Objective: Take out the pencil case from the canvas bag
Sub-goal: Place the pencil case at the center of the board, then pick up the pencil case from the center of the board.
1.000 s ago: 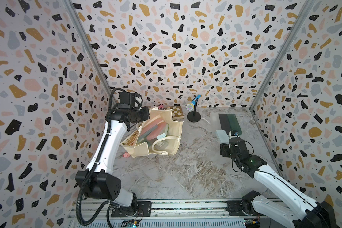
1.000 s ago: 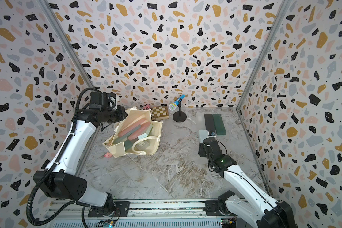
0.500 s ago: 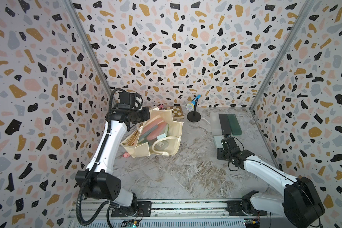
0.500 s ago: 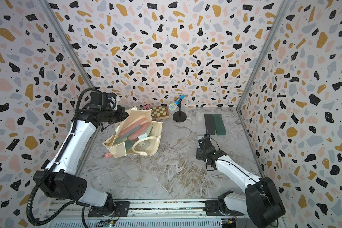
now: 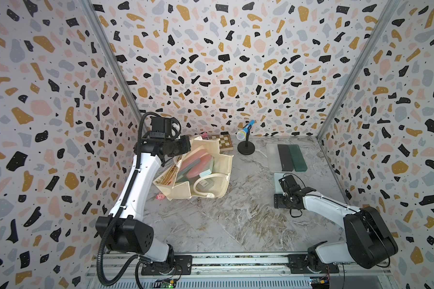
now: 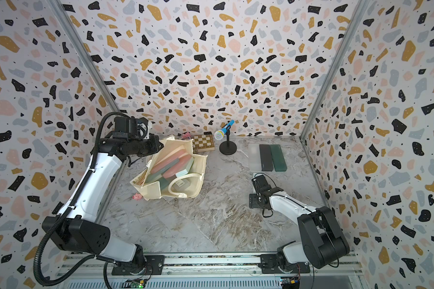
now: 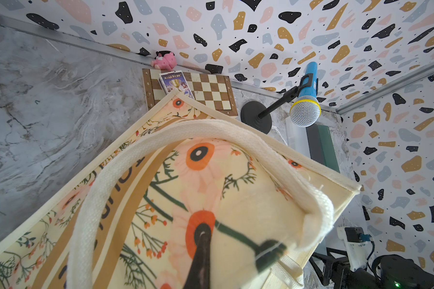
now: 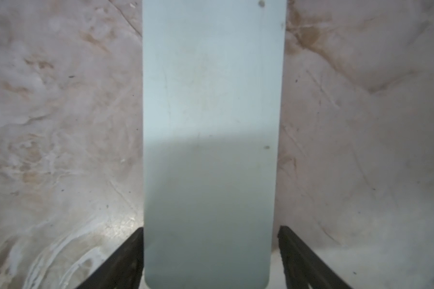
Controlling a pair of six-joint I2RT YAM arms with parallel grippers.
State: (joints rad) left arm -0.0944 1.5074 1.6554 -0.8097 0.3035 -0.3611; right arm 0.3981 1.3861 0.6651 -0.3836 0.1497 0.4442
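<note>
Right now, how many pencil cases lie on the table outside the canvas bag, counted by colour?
Frosted clear case: 1
Black case: 1
Dark green case: 1
Pale blue case: 1
Total outside the canvas bag: 4

Canvas bag [image 7: 211, 175] was cream, with an orange-flower print, dark green stems and a tan band. Inside the bag: pink pencil case [image 5: 198, 162]. Behind the bag: brown-cream checkered chessboard [image 5: 224, 142], blue microphone [image 7: 305, 110] with a yellow ring. Well apart from the bag: pale blue pencil case [image 8: 211, 125], dark grey case [image 5: 285, 157], dark green case [image 5: 297, 157]. Counter [image 5: 236, 220] was grey-brown marble.
</note>
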